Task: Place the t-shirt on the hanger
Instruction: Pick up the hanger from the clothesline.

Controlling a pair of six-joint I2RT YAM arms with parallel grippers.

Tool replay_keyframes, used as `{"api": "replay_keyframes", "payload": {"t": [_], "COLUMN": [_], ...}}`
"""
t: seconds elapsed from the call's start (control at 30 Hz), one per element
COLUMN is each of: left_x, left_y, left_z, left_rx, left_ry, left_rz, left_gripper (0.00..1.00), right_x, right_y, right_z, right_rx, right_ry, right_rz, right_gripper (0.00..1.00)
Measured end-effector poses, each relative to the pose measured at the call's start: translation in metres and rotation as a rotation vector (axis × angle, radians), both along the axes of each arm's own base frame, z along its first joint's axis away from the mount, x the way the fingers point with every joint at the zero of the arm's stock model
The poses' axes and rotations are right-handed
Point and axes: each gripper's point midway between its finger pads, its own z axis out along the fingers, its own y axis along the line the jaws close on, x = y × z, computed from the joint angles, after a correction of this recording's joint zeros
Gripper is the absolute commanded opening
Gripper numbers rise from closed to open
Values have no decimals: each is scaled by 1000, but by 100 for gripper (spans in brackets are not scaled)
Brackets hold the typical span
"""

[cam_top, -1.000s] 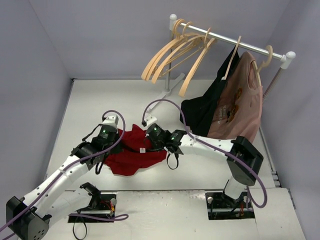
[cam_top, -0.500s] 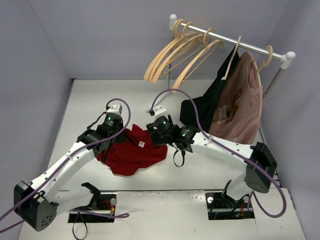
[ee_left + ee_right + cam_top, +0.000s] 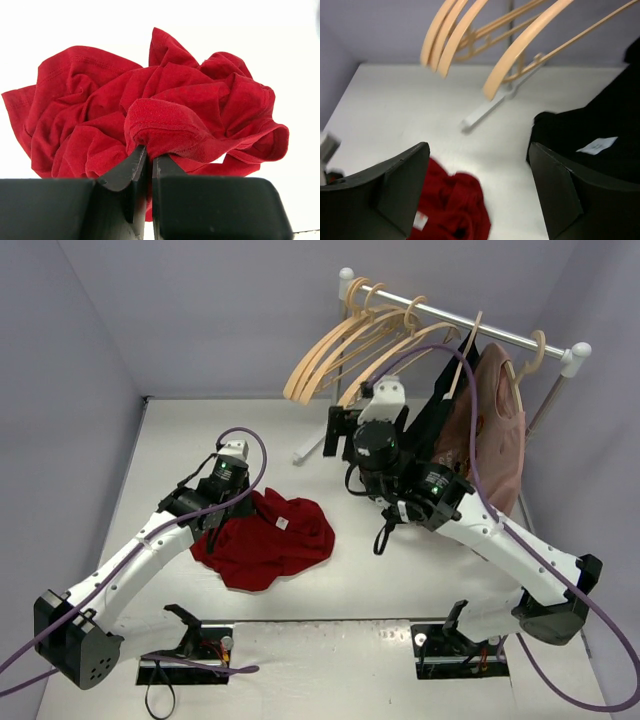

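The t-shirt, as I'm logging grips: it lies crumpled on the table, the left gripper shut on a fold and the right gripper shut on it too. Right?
Not quite. The left gripper is shut on a fold of the t-shirt, but the right gripper is open, holding nothing: the right wrist view shows its jaws wide apart, facing the hangers.

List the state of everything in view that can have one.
Dark red cloth t-shirt: crumpled on the table, one fold pinched.
Left gripper: shut on the t-shirt.
Right gripper: open, empty, raised off the table.
Pale wooden coat hangers: bare, hanging on the rail.
Black garment: hanging from the rail.
Dusty pink printed shirt: hanging on a hanger.
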Motion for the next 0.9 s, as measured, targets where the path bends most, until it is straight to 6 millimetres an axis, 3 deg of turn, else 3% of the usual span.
{"api": "replay_keyframes", "payload": {"t": [0.2, 0.37, 0.6, 0.73, 0.9], "left_x": [-1, -6, -12, -14, -17], "left_y": [0, 3, 8, 9, 11], "left_z": [0, 5, 12, 11, 11], "left_rx": [-1, -7, -19, -20, -18], "left_ry": [1, -12, -36, -38, -38], "left_rz": [-2, -1, 2, 1, 0], "left_gripper": [0, 0, 0, 0, 0], "right_x": [57, 103, 146, 166, 175], "right_y": [-44, -63, -59, -72, -88], "right_z": [42, 53, 34, 15, 8], "right_rx": [32, 34, 13, -2, -3], "right_ry": [-74, -106, -95, -75, -66], "right_rz": [-286, -472, -561, -615, -655], "right_gripper": [85, 85, 83, 80, 79]}}
